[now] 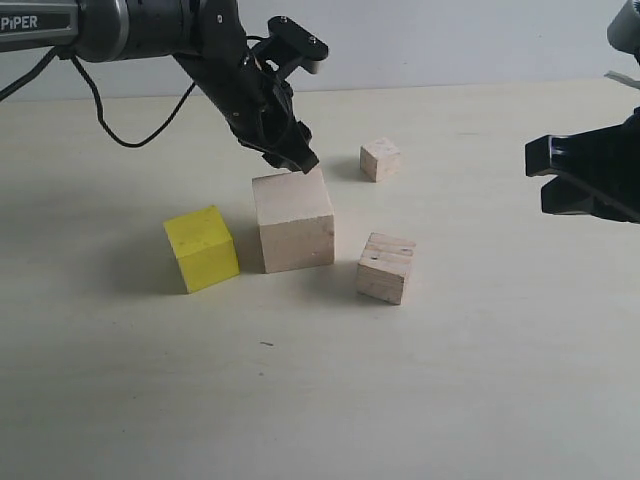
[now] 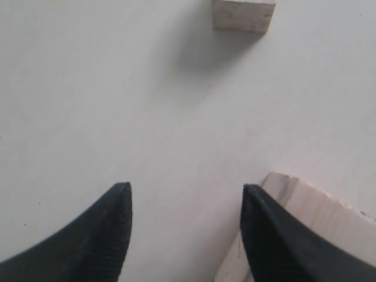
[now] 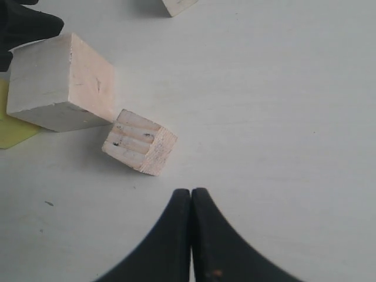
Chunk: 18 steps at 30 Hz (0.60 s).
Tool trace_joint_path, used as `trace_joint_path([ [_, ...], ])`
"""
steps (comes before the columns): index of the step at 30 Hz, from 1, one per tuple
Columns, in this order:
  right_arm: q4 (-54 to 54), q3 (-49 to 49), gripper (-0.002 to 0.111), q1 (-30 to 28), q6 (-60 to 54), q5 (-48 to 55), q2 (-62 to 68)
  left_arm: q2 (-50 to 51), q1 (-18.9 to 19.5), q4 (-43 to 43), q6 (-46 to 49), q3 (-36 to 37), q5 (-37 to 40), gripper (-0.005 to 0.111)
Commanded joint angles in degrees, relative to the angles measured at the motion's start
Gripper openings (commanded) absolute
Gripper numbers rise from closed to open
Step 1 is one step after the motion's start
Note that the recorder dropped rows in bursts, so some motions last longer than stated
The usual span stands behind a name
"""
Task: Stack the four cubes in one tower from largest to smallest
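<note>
The big pale cube sits with the yellow cube on its left, the grooved cube near right and the small cube far behind. The left gripper, fingers apart, hangs at its top far edge, maybe touching. The right gripper has its fingers together.

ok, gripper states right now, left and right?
Left gripper: open, holding nothing.
Right gripper: closed, holding nothing.

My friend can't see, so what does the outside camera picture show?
Four cubes sit unstacked on a table: big cube in the middle, yellow cube left, grooved cube right, small cube behind. The left hand is at the big cube's top back edge.
</note>
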Motion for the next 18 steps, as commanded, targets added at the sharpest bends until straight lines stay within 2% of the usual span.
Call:
trace_joint_path([
  [1,0.0,-0.2,0.000,0.2,-0.4,0.0,-0.1,0.0,-0.1,-1.5,0.9,-0.4,-0.4,0.055],
  [9,0.0,-0.2,0.000,0.2,-0.4,0.0,-0.1,0.0,-0.1,-7.3,6.2,-0.4,0.5,0.055],
  [18,0.0,-0.2,0.000,0.2,-0.4,0.0,-0.1,0.0,-0.1,-7.1,6.3,-0.4,0.3,0.055],
])
